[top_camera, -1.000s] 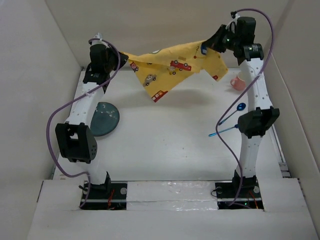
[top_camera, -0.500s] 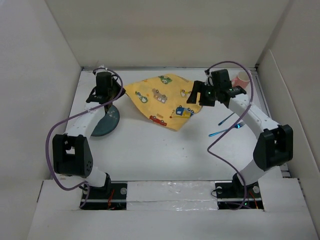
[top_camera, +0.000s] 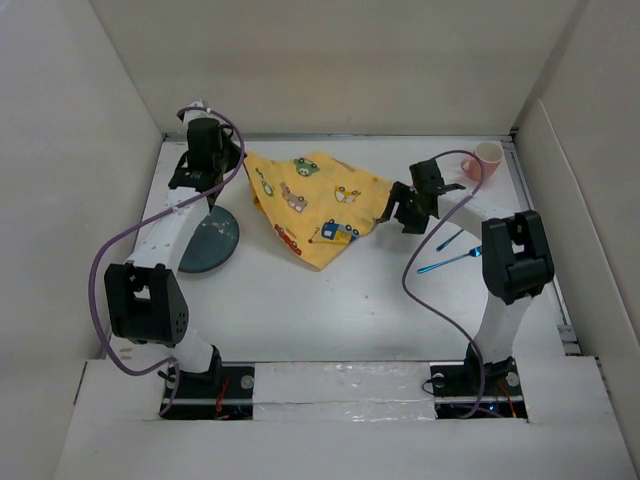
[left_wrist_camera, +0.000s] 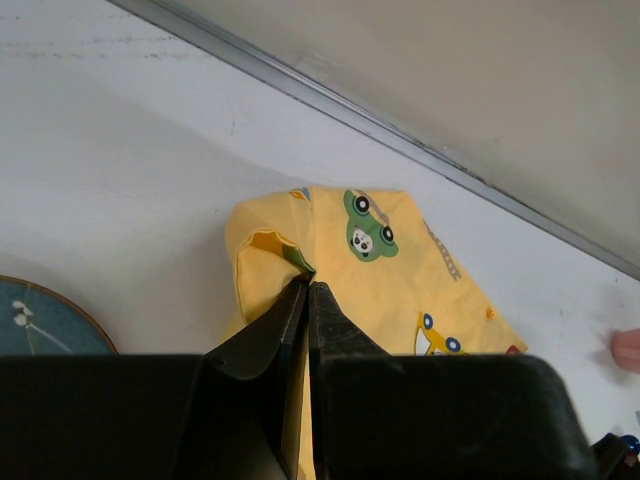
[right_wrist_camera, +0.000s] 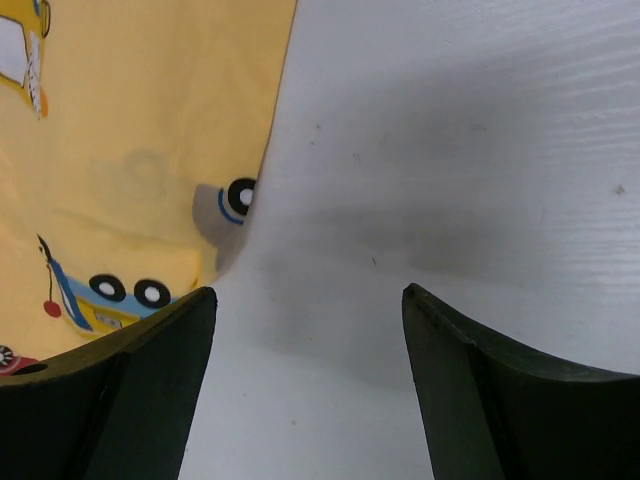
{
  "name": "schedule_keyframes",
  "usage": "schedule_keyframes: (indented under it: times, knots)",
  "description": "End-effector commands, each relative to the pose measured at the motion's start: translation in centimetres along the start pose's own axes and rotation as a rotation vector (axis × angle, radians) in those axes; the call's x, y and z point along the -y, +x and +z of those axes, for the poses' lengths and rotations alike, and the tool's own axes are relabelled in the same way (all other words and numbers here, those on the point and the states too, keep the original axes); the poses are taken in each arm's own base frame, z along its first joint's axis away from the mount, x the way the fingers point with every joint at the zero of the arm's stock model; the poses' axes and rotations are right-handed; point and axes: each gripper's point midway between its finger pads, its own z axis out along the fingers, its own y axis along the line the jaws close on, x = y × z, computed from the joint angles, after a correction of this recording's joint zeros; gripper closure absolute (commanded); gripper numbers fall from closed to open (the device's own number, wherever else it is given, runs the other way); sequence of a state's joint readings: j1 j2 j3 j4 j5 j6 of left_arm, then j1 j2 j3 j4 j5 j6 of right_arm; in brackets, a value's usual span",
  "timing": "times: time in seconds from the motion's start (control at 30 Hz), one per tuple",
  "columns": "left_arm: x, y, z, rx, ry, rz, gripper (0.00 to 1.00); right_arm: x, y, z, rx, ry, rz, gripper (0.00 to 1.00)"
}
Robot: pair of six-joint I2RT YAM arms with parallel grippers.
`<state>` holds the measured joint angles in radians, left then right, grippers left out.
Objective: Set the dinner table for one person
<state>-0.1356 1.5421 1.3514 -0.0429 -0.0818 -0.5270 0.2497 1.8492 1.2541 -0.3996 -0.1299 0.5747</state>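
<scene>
Right, the yellow mat (top_camera: 315, 205) lies across the far middle of the dinner table (top_camera: 330, 300), skewed like a diamond and not yet squared to the edges. The left gripper (left_wrist_camera: 308, 288) is clamped tight on the mat's far-left corner, with fabric bunched between its fingers. I'd say that pinch is there to anchor that end or tug it flat. Over on the right, the right gripper (right_wrist_camera: 308, 295) hangs low over bare table just beside the mat's right edge, jaws spread wide with nothing between them. From there it could either leave that corner where it lies or take a fresh bite. 1 dark plate (top_camera: 205, 240) waits on the left beside the left arm. 1 pink cup (top_camera: 487, 157) sits in the far-right corner, and blue utensils (top_camera: 445, 264) lie on the right. All of them sit off to the sides, which reads as keeping the middle free for the mat.
</scene>
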Motion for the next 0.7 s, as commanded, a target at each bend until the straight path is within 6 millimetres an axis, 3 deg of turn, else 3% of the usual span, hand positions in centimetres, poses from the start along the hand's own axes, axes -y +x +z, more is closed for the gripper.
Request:
schedule_keyframes:
  times: [0.0,0.03,0.27,0.37,0.4,0.43,0.47,0.5,0.53,0.6,0.67]
  knots:
    - [0.5,-0.5,0.3,0.016,0.021,0.02,1.0,-3.2,-3.5,0.8,0.094,-0.086,0.035,0.23]
    - [0.4,0.1,0.5,-0.001,0.025,0.015,1.0,-3.8,-3.6,2.2,0.083,-0.088,0.054,0.25]
    - [0.7,0.9,0.5,-0.024,0.048,-0.003,1.0,-5.7,-2.6,4.3,0.021,-0.141,0.111,0.37]
    - [1.1,0.9,0.4,-0.031,0.066,-0.012,1.0,-6.6,-2.3,5.0,0.003,-0.164,0.122,0.47]
    - [1.3,0.6,0.4,-0.025,0.07,-0.017,1.0,-6.7,-2.4,5.6,-0.005,-0.163,0.126,0.51]
    - [1.6,0.3,0.3,-0.023,0.077,-0.019,1.0,-7.2,-2.7,5.7,-0.008,-0.177,0.127,0.7]
    - [1.6,0.3,0.3,-0.021,0.078,-0.02,1.0,-7.2,-2.7,5.7,-0.009,-0.179,0.127,0.7]
    - [1.8,0.1,0.4,-0.018,0.081,-0.02,1.0,-7.7,-3.4,5.6,0.007,-0.188,0.124,0.87]
    - [2.0,-0.3,0.2,-0.009,0.087,-0.021,1.0,-8.0,-4.0,5.2,0.024,-0.191,0.123,0.95]
    - [2.6,-1.4,0.0,0.015,0.097,-0.017,1.0,-9.0,-5.8,3.8,0.094,-0.22,0.103,1.0]
    - [2.7,-2.3,-0.2,0.033,0.089,-0.002,1.0,-10.3,-8.2,-0.1,0.206,-0.251,0.071,1.0]
